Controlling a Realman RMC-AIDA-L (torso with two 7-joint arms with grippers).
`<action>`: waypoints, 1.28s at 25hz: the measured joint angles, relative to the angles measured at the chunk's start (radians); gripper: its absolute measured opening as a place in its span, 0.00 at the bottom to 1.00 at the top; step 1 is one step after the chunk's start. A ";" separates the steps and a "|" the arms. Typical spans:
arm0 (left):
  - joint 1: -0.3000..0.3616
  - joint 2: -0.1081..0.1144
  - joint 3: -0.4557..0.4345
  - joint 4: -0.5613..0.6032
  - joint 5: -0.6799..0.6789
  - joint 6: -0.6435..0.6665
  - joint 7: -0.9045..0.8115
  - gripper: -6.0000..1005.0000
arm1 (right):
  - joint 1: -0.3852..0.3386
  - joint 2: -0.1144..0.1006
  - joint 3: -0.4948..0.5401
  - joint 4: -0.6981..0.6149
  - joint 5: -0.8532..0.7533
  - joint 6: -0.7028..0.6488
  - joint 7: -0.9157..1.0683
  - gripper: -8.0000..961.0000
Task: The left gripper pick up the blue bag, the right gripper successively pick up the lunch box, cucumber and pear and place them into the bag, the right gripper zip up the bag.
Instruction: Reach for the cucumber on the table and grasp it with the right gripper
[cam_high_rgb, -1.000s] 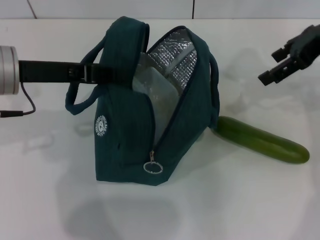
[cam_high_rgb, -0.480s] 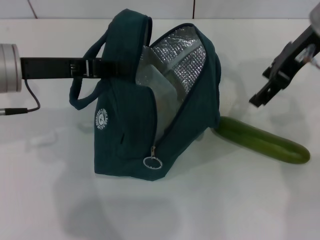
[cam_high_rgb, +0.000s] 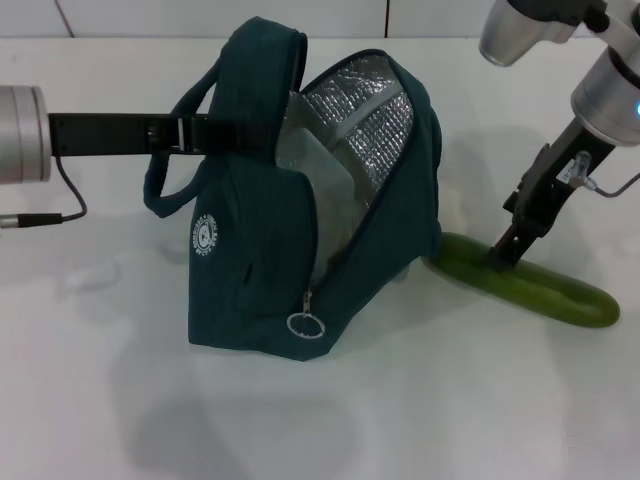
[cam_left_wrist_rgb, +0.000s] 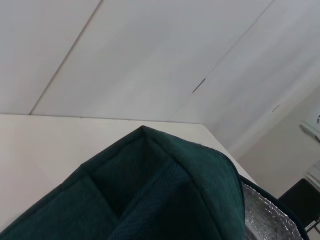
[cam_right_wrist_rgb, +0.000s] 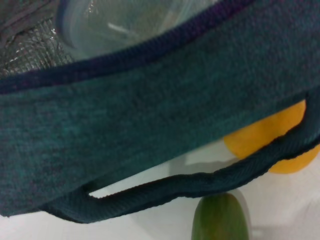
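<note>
The blue bag (cam_high_rgb: 290, 250) stands open at the table's middle, its foil lining (cam_high_rgb: 365, 115) showing. My left gripper (cam_high_rgb: 195, 132) reaches in from the left and is shut on the bag's top by the near handle. The lunch box (cam_high_rgb: 300, 150) sits inside the bag and also shows in the right wrist view (cam_right_wrist_rgb: 125, 25). The cucumber (cam_high_rgb: 540, 285) lies on the table right of the bag. My right gripper (cam_high_rgb: 503, 252) is open, its tips down at the cucumber's left part. The pear (cam_right_wrist_rgb: 265, 137) shows only in the right wrist view, behind the bag's handle (cam_right_wrist_rgb: 200, 187).
The white table (cam_high_rgb: 450, 420) has free room in front of the bag and to its left. A black cable (cam_high_rgb: 55, 210) hangs from my left wrist over the table. A white wall runs along the back.
My right gripper has come down and to the left from the upper right onto the cucumber. The bag has shifted slightly. The left arm has stayed in place.
</note>
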 joint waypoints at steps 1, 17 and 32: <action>-0.001 0.000 -0.001 -0.005 -0.001 0.000 0.002 0.04 | -0.001 0.000 0.000 0.004 0.001 0.002 0.000 0.91; -0.014 -0.001 -0.001 -0.010 -0.003 0.000 0.004 0.05 | 0.001 0.000 0.000 0.038 0.025 0.014 -0.006 0.91; -0.016 0.000 0.000 -0.010 -0.003 0.000 0.008 0.05 | 0.014 -0.002 -0.040 0.120 0.022 0.056 -0.010 0.91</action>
